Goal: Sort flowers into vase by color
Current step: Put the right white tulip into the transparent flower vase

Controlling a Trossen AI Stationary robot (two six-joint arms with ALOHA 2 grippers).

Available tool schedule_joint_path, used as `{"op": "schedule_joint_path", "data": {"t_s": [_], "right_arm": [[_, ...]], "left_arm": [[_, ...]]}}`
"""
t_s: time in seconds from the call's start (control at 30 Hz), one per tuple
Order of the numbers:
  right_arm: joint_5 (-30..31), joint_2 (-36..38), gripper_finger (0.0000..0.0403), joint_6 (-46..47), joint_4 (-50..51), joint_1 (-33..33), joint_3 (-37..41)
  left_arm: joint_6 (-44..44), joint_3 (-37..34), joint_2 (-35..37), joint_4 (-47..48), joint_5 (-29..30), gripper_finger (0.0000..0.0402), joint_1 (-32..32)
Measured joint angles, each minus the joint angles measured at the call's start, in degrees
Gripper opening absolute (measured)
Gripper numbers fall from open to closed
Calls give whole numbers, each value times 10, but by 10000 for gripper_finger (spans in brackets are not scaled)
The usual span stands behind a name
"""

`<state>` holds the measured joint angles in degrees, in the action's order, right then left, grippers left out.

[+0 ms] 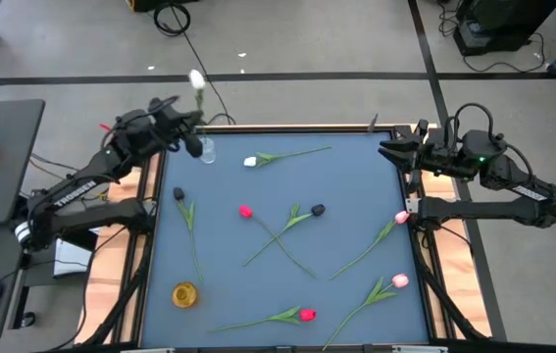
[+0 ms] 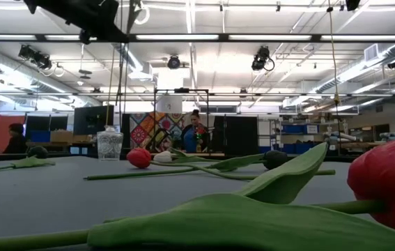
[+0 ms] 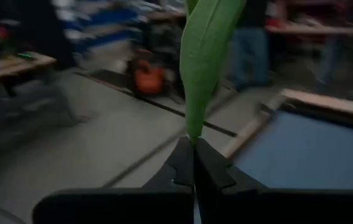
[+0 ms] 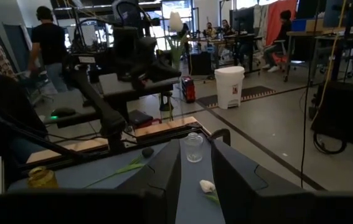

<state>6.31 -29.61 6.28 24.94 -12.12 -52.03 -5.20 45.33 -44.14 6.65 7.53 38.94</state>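
Flowers are scattered all over the blue table (image 1: 356, 186), which is easily the biggest thing here, with the two dark arms at its far corners. The left arm reaches in from the left edge, and the left gripper (image 1: 195, 120) sits up high over the far left corner, jaws pressed together and pinching the stem of a white tulip (image 1: 196, 79) whose head pokes out past the table's far edge; in the left wrist view a green leaf (image 3: 202, 56) rises straight out of the closed jaws. The right arm waits at the far right corner, and the right gripper (image 1: 391, 149) has its jaws partly spread with nothing between them. On the table itself: another white tulip (image 1: 251, 161) near the far edge, a black one (image 1: 178, 194) on the left, a red tulip (image 1: 246, 211) and a second black tulip (image 1: 318, 209) crossing stems in the middle, two pink tulips (image 1: 401, 218) along the right side, and one more red flower (image 1: 307, 315) at the near edge. Smallest bits: a clear glass vase (image 1: 206, 150) standing just beside the left gripper, and a yellow vase (image 1: 184, 293) down at the near left.
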Motion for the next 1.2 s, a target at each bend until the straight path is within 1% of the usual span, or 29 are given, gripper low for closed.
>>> {"op": "schedule_joint_path", "data": {"t_s": [0.13,0.23,0.3,0.6,0.73,0.83,1.1,1.2], "right_arm": [[0,0,99,0,0,0,0],[0,0,99,0,0,0,0],[0,0,99,0,0,0,0],[0,0,99,0,0,0,0],[0,0,99,0,0,0,0],[0,0,99,0,0,0,0],[0,0,99,0,0,0,0],[0,0,99,0,0,0,0]], "left_arm": [[23,-48,8,-49,1,0,59],[39,-83,6,-91,0,0,82],[46,-99,8,-123,-2,0,86],[62,-145,4,-148,-12,0,111],[102,-174,3,-179,-19,0,120],[123,-192,3,-183,-18,0,127],[131,-235,3,-190,-9,0,127],[165,-249,3,-188,-9,4,127]]}}
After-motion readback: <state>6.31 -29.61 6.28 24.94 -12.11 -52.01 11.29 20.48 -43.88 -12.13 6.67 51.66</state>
